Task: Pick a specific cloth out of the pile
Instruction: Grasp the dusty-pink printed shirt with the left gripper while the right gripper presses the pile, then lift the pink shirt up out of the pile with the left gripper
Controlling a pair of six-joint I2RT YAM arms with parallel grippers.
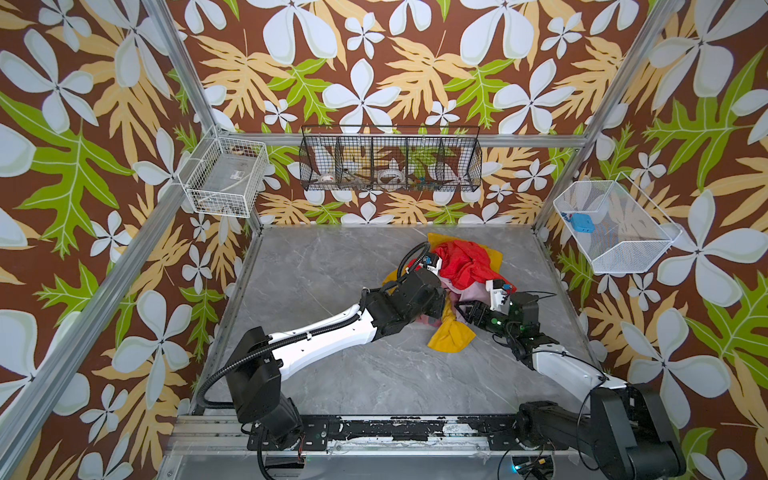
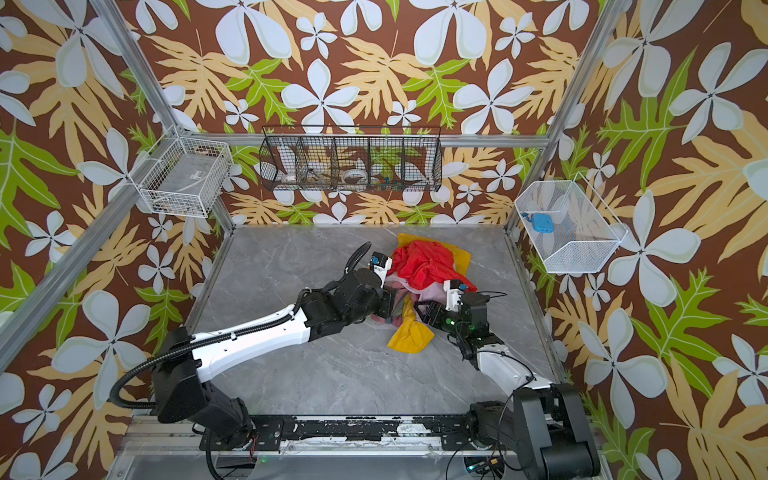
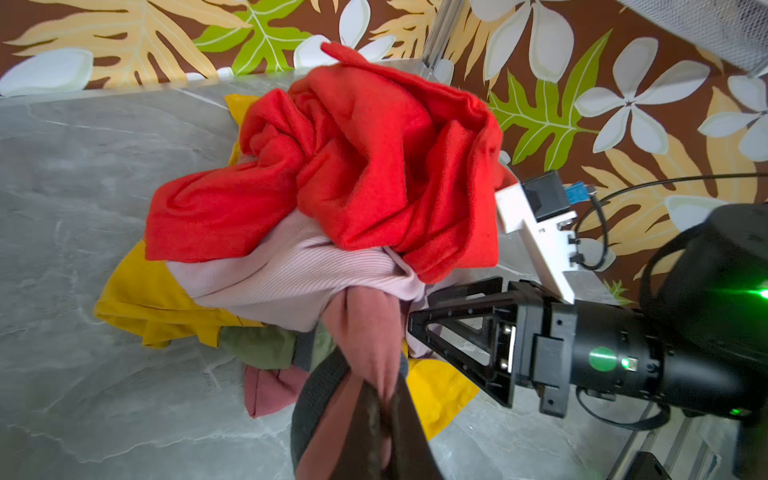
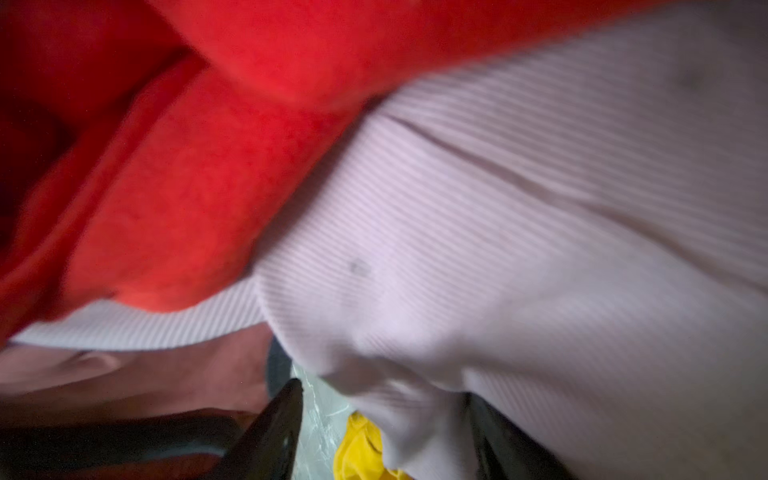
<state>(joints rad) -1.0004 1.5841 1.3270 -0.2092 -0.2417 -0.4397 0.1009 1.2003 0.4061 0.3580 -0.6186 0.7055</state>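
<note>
The pile lies at the back right of the table, with a red garment on top, a lilac ribbed garment under it and mustard yellow fabric at the bottom. The cloth is salmon pink with a dark neck trim, and it runs taut out from under the lilac layer. My left gripper is shut on it. My right gripper faces the left one, part open at a fold of the lilac garment. The cloth's graphic is hidden.
The grey marble table is walled on three sides. A white wire basket hangs at the left, a black wire basket on the back wall, and a white mesh basket with a blue item at the right.
</note>
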